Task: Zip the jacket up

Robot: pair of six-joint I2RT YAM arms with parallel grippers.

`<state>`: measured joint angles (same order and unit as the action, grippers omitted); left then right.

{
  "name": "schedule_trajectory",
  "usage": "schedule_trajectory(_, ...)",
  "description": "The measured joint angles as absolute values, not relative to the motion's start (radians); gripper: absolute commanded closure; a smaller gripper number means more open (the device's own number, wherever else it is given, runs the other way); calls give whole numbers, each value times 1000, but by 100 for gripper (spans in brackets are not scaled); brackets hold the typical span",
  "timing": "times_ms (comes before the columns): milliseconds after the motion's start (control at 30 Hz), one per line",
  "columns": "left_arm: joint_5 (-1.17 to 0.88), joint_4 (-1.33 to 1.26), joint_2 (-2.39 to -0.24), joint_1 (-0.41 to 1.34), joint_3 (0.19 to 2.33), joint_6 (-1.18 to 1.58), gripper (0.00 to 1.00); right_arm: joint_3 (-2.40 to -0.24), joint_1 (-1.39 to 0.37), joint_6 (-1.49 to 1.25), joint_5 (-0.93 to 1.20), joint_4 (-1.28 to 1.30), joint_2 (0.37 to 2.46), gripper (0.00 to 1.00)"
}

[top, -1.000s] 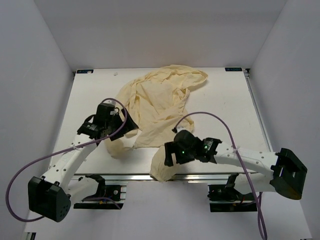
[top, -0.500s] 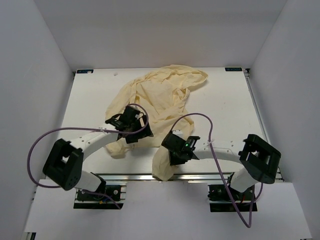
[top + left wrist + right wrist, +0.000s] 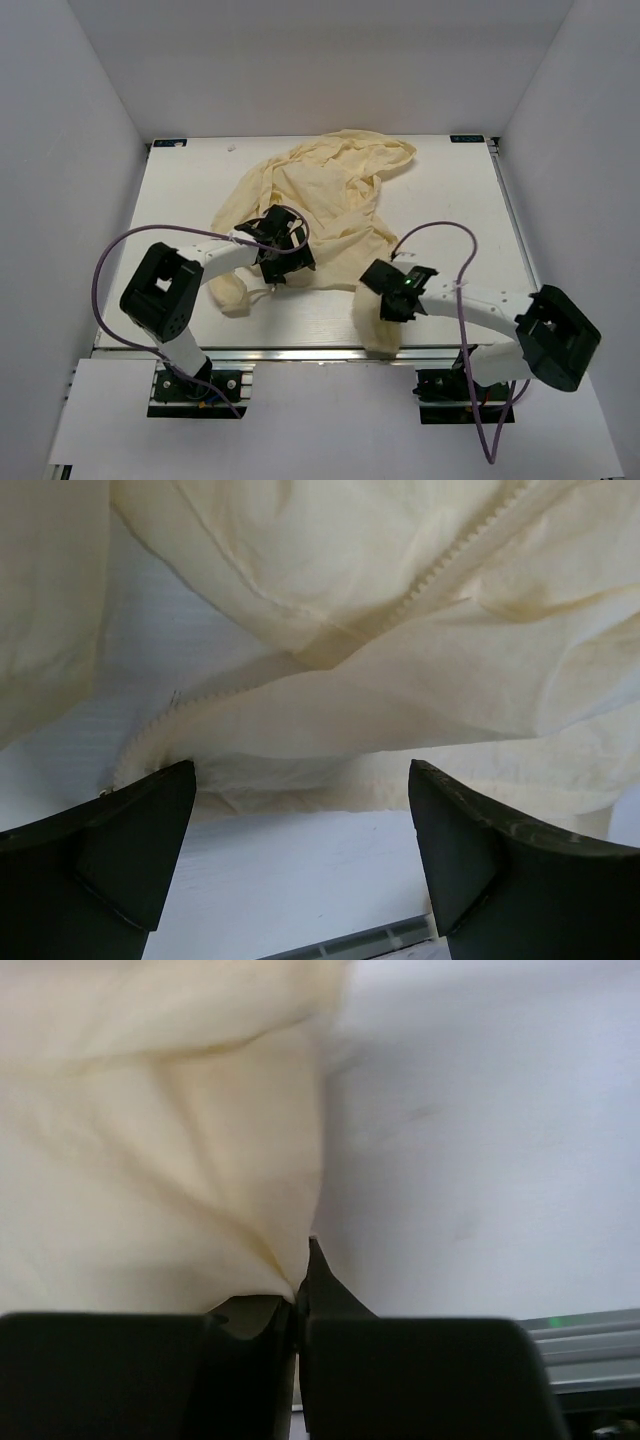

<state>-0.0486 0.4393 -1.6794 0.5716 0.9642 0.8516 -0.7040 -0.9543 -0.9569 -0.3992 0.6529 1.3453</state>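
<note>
At the table's (image 3: 460, 200) near edge, the right gripper (image 3: 303, 1285) has its fingers pinched together on a fold of the jacket (image 3: 330, 200); which part of it cannot be told. Further in, the left gripper (image 3: 300, 780) hovers, fingers wide apart, over zipper teeth (image 3: 450, 560), its body hiding the hem from above. The rest lies crumpled toward the far edge, with a purple cable (image 3: 440, 224) arching beside it.

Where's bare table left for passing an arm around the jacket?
Widest bare patch: the right side of the table, between the jacket and the right edge. A narrower strip runs along the left edge. A small gap lies at the near edge between the jacket's two near ends. The centre is crowded: the open left gripper, and the right gripper shut on fabric.
</note>
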Motion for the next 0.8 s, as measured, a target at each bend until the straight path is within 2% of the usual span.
schedule_trajectory(67, -45, 450, -1697, 572, 986, 855, 2, -682, -848, -933, -422, 666, 1289, 100)
schedule_trajectory(233, -42, 467, -1714, 572, 997, 857, 2, -678, -429, -814, -484, 669, 1159, 100)
schedule_trajectory(400, -49, 466, -1713, 572, 993, 849, 2, -799, -54, -626, -488, 636, 1170, 100)
schedule_trajectory(500, -72, 454, -1703, 570, 979, 828, 2, -958, 49, -511, -493, 606, 1234, 100)
schedule_trajectory(633, -89, 427, -1674, 570, 951, 783, 2, -1156, 79, -354, -504, 526, 1329, 100)
schedule_trajectory(667, -95, 421, -1668, 570, 948, 765, 2, -1188, 80, -322, -510, 509, 1350, 93)
schedule_trajectory(700, -101, 416, -1660, 570, 943, 746, 2, -1218, 80, -293, -514, 493, 1372, 79)
schedule_trajectory(733, -109, 419, -1655, 572, 939, 729, 2, -1240, 81, -271, -514, 487, 1393, 47)
schedule_trajectory(767, -118, 426, -1650, 575, 936, 708, 2, -1254, 81, -250, -511, 484, 1411, 39)
schedule_trajectory(800, -125, 436, -1642, 580, 933, 692, 2, -1259, 81, -237, -503, 484, 1425, 36)
